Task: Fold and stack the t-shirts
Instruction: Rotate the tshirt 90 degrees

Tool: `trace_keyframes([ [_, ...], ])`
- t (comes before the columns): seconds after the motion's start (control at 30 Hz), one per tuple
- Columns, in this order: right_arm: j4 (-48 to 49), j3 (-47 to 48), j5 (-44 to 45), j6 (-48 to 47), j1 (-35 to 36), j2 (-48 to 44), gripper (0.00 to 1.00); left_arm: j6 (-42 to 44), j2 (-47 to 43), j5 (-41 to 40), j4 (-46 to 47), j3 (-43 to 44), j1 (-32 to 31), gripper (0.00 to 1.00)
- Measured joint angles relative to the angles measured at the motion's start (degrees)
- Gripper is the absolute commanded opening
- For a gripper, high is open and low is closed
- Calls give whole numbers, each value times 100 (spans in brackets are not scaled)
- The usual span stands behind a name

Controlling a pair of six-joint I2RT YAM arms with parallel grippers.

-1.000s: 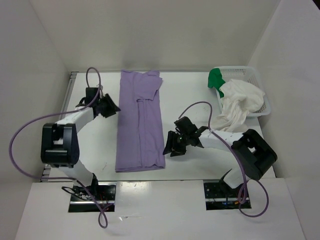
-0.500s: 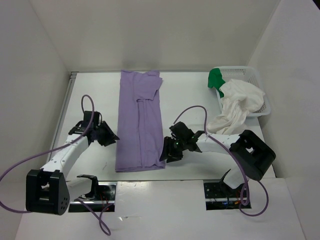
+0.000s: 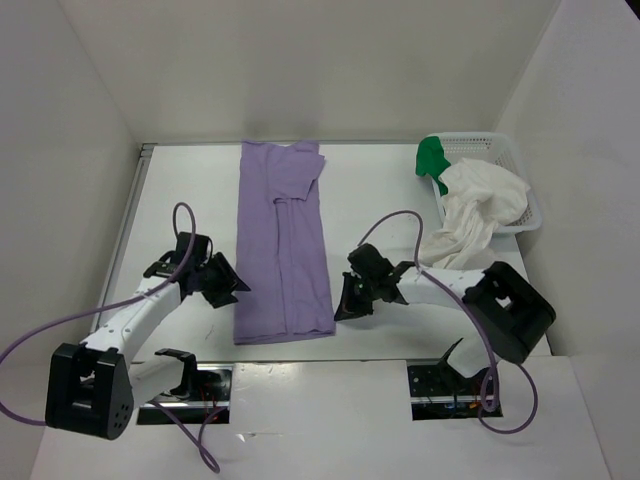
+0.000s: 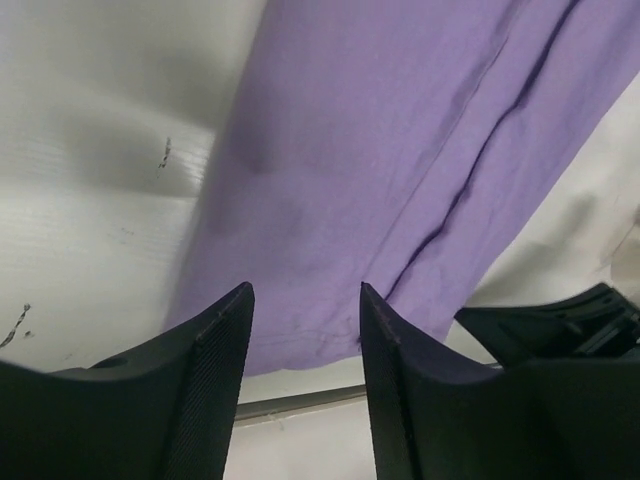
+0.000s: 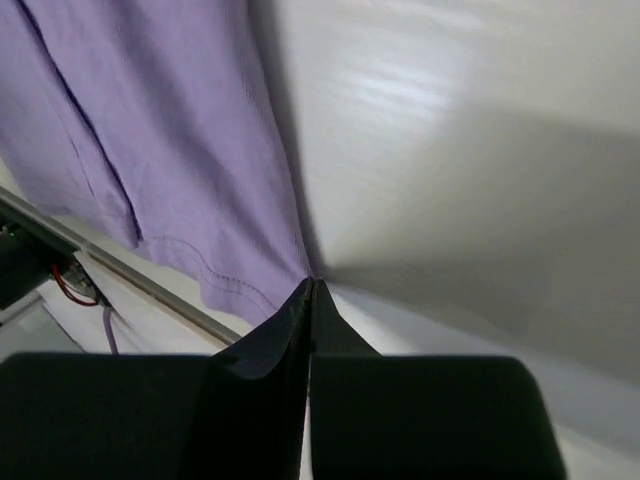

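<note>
The lavender t-shirt (image 3: pixel 282 240) lies folded into a long strip down the middle of the table. My left gripper (image 3: pixel 238 288) is open just left of its near left corner; in the left wrist view the cloth (image 4: pixel 380 150) lies beyond the gripper (image 4: pixel 305 300), with nothing between the fingers. My right gripper (image 3: pixel 340 308) is shut at the strip's near right edge. In the right wrist view the purple hem (image 5: pixel 170 150) runs into the closed gripper (image 5: pixel 312 285). The white t-shirt (image 3: pixel 480 205) spills out of the basket, and the green t-shirt (image 3: pixel 432 155) hangs over its left end.
A white mesh basket (image 3: pixel 505 150) stands at the back right corner of the table. The table's near edge and a metal rail (image 5: pixel 150 285) run just in front of the shirt's hem. White walls close in the left, back and right sides.
My left arm came nearer along the shirt's left edge and its jaws widened. My right gripper went from open to shut at the shirt's near right edge, and that corner shifted slightly right.
</note>
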Motion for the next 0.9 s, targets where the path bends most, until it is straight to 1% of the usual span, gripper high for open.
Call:
trace_keyframes([
  [0.1,-321,-216,138,33,-37,-514,34,17,35,0,157,15,-4,59],
  [0.13,-433,-258,157,42,-52,-695,48,20,98,-2,216,48,-4,59],
  [0.17,-544,-264,181,33,-81,-841,50,24,219,-7,273,140,-4,59],
  [0.23,-673,-179,216,-59,-195,-990,50,35,562,-24,479,407,-11,59],
  [0.27,-743,-61,205,-118,-306,-966,52,48,737,-22,605,551,-13,59],
  [0.37,-822,675,225,-372,-793,-498,56,149,1073,-26,977,824,-13,60],
  [0.4,-769,955,225,-450,-944,-293,56,173,1102,-37,1058,846,-13,60],
  [0.6,-72,2955,17,-857,-1751,1644,56,203,1102,-61,1294,817,-15,60],
  [0.7,186,3609,-20,-846,-1989,2485,56,212,1102,-28,1366,776,-15,60],
  [0.8,286,4260,-74,-787,-2142,3287,50,282,1088,2,1397,737,-15,60],
  [0.9,354,5042,-181,-667,-2229,3950,50,319,1034,0,1360,717,-15,60],
])
